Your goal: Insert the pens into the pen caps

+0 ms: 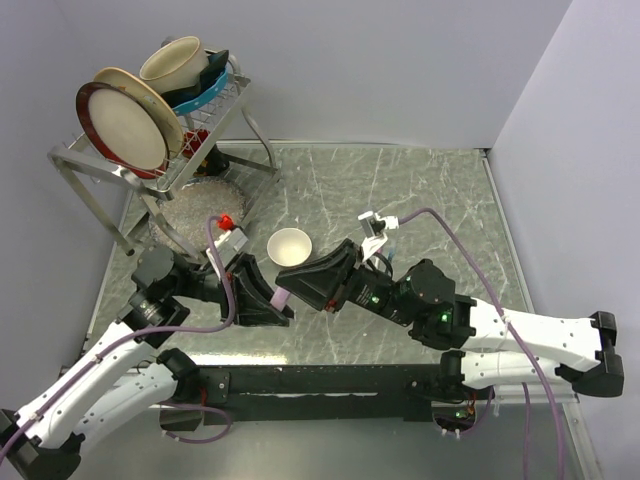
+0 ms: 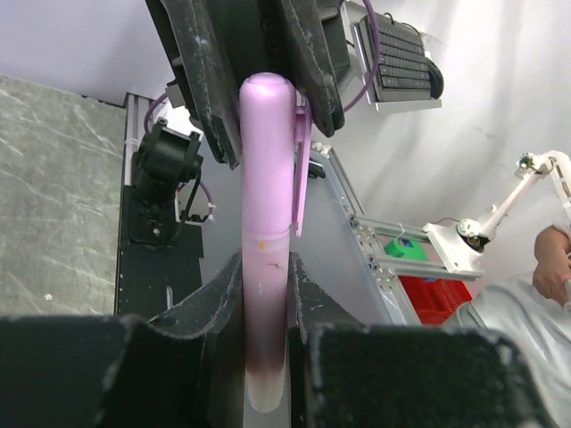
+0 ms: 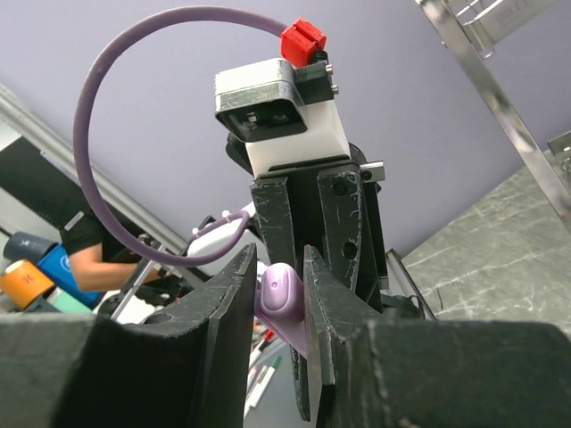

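Left end effector [image 2: 266, 269] clamping pen [image 2: 266, 357], lilac cap [image 2: 266, 152]

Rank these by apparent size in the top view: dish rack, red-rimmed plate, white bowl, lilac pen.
1. dish rack
2. red-rimmed plate
3. white bowl
4. lilac pen, only a sliver visible

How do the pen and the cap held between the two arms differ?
The cap is solid lilac with a side clip; the pen is paler, darkening towards its end, without a clip. The right fingers pinch the cap; the left fingers pinch the pen. Both lie in one straight line, joined.
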You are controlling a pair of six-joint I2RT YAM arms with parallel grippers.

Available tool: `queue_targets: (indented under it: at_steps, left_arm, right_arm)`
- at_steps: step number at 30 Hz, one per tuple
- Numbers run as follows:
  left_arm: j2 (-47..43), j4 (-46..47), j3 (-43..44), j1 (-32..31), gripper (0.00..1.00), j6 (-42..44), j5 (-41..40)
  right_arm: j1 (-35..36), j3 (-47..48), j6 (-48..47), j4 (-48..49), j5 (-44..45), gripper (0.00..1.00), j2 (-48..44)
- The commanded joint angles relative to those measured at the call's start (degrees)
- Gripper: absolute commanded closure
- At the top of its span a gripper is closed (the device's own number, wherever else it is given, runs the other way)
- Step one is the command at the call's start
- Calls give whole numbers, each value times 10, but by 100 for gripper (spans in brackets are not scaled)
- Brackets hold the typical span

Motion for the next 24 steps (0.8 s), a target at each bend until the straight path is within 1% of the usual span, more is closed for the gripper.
queue_targets:
  at_steps: [1, 3, 5, 6, 7, 8, 9, 10, 11, 12, 13, 15, 16, 17, 18, 20, 21, 24]
  left_arm:
    - [28, 99, 47, 39, 99, -33, -189]
    - [36, 104, 49, 39, 99, -44, -182]
    - [40, 98, 48, 39, 99, -49, -156]
    - [38, 92, 48, 39, 99, -47, -150]
    - [36, 84, 45, 39, 99, -44, -140]
    - [31, 70, 34, 39, 99, -37, -139]
    - [17, 59, 29, 39, 99, -34, -144]
    - [9, 49, 24, 39, 99, -24, -156]
    - [-8, 20, 10, 39, 99, -18, -164]
    - [-17, 2, 4, 39, 99, -10, -176]
    - [-24, -21, -9, 39, 99, 3, -212]
    - [-34, -70, -20, 39, 99, 11, -246]
    - [-33, -88, -22, 39, 99, 10, -270]
    - [-19, -119, -21, 39, 99, 6, -328]
    - [-9, -132, -18, 39, 99, 2, -347]
    - [38, -152, -2, 39, 99, 3, -369]
    - [57, -154, 3, 38, 99, 1, -371]
    - [134, -148, 24, 32, 99, 2, -391]
  right_arm:
    - [86, -34, 22, -254, -169, 100, 89]
    - [87, -13, 27, -265, -142, 100, 89]
    - [82, 8, 29, -286, -106, 100, 74]
    - [80, 36, 33, -296, -56, 97, 69]
    - [67, 52, 39, -326, -28, 90, 58]
    - [60, 67, 45, -341, 2, 87, 52]
    - [55, 95, 60, -371, 65, 83, 46]
    - [44, 109, 68, -385, 102, 72, 32]
    - [39, 121, 87, -398, 133, 67, 23]
    - [34, 140, 95, -415, 190, 59, 4]
    - [29, 148, 100, -423, 213, 56, -6]
    - [28, 164, 110, -439, 258, 47, -32]
    - [28, 169, 107, -444, 284, 44, -39]
    - [28, 175, 108, -448, 296, 43, -46]
    - [28, 175, 110, -458, 305, 39, -61]
    - [28, 164, 115, -460, 325, 35, -79]
    - [28, 157, 117, -460, 331, 30, -98]
    - [28, 139, 126, -471, 355, 23, -133]
